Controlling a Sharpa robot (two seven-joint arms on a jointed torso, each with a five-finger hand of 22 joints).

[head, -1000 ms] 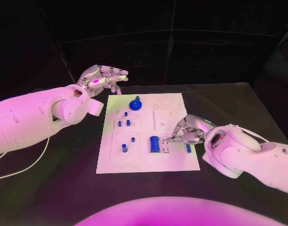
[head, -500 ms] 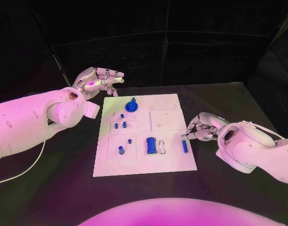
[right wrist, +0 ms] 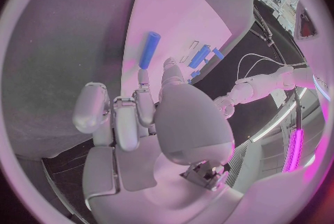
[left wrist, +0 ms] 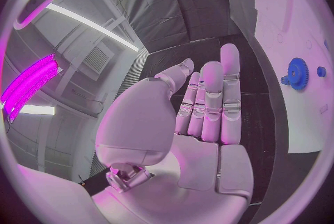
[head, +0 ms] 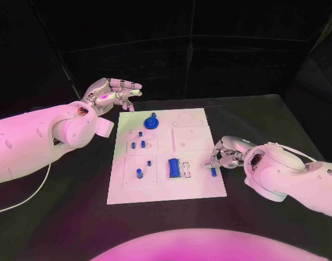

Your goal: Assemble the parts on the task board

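A small blue rod [head: 213,172] lies flat on the task board [head: 189,187] close to the board's right edge, towards its near half, its long axis running from the near edge to the far edge. The right hand [head: 227,154] sits at that same edge with its fingers curled in; in the right wrist view the fingertips [right wrist: 144,76] reach almost to the rod's near end, and whether they touch it cannot be told. It grips nothing. A blue block [head: 174,168] lies in the board's middle, its length parallel to the rod, and a blue gear [head: 152,123] stands near the far edge. The left hand [head: 112,93] hangs above the table off the board's far left corner, empty, fingers loosely extended together
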